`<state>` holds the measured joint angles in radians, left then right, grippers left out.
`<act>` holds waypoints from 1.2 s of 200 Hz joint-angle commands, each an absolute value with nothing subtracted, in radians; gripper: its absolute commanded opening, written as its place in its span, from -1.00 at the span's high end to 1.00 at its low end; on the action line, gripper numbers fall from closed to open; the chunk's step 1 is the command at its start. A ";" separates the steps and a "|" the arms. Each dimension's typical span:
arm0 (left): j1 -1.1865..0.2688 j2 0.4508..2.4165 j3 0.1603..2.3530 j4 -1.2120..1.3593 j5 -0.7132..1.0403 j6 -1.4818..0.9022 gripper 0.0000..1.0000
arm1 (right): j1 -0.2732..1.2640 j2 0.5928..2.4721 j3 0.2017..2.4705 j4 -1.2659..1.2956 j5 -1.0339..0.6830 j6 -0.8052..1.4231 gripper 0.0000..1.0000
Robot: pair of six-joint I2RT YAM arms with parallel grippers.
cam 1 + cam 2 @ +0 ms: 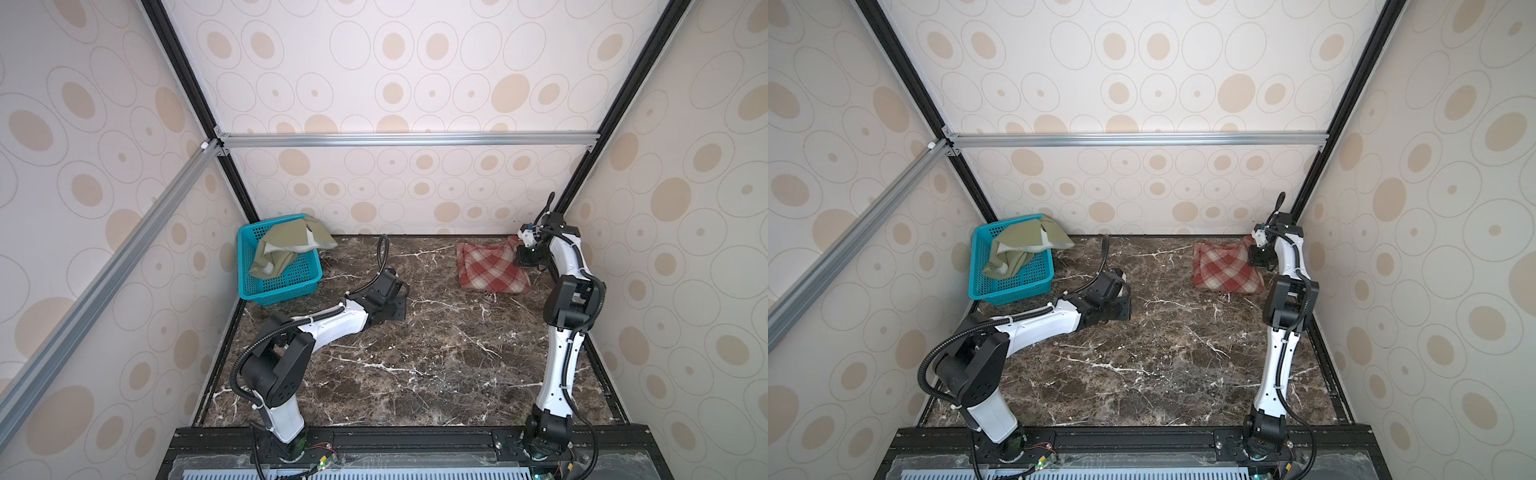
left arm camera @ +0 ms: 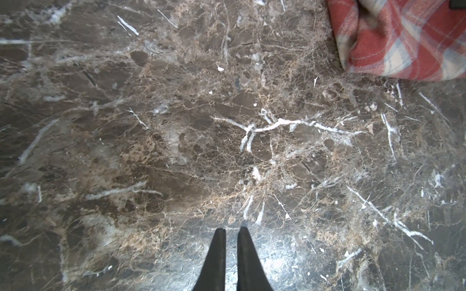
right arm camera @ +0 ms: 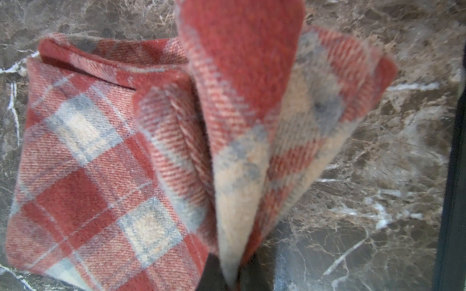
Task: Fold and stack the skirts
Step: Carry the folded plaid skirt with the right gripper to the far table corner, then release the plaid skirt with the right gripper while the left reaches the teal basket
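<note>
The red-and-cream plaid skirt (image 1: 490,270) (image 1: 1225,270) lies folded at the back right of the marble table. My right gripper (image 1: 524,255) (image 3: 234,277) is shut on its right corner and holds that flap (image 3: 252,113) lifted above the rest of the cloth (image 3: 83,163). The olive-green skirt (image 1: 286,245) (image 1: 1021,245) hangs crumpled over the basket at the back left, its paler lining showing. My left gripper (image 1: 397,309) (image 2: 232,230) hovers low over bare marble near the table's middle. Its fingers (image 2: 219,254) are shut with nothing between them. A plaid corner (image 2: 403,40) shows in the left wrist view.
The teal perforated basket (image 1: 249,270) (image 1: 982,270) stands in the back left corner against the wall. Patterned walls close in the table on three sides. A black rail (image 1: 415,436) runs along the front edge, and a dark edge strip (image 3: 454,176) lies right of the plaid skirt.
</note>
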<state>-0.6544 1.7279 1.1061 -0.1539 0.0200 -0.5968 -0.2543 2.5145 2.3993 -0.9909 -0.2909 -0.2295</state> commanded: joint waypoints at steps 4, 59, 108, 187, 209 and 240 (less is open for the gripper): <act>-0.645 1.723 1.134 -0.174 0.011 -0.612 0.76 | -0.264 2.533 2.434 -0.975 -0.284 -0.251 0.85; -0.643 1.711 1.120 -0.157 0.008 -0.614 0.76 | -0.264 2.491 2.428 -0.874 -0.289 -0.180 -0.16; -0.604 1.607 1.013 -0.060 0.038 -0.669 0.76 | -0.262 2.242 2.165 -0.726 -0.274 -0.076 -0.20; -0.286 1.484 0.993 -0.001 0.153 -0.701 -0.18 | -0.019 1.702 1.388 -0.353 -0.260 0.159 -0.22; -0.181 1.518 1.093 -0.077 0.158 -0.636 -0.27 | 0.092 1.642 1.288 -0.336 -0.251 0.183 -0.22; -0.061 1.582 1.210 -0.168 0.090 -0.572 -0.45 | 0.244 1.607 1.234 -0.365 -0.234 0.197 -0.22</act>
<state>-0.1307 1.5501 1.1221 -0.0917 0.1162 -0.6376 0.1688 1.6619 1.2644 -0.3740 -0.2604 0.1604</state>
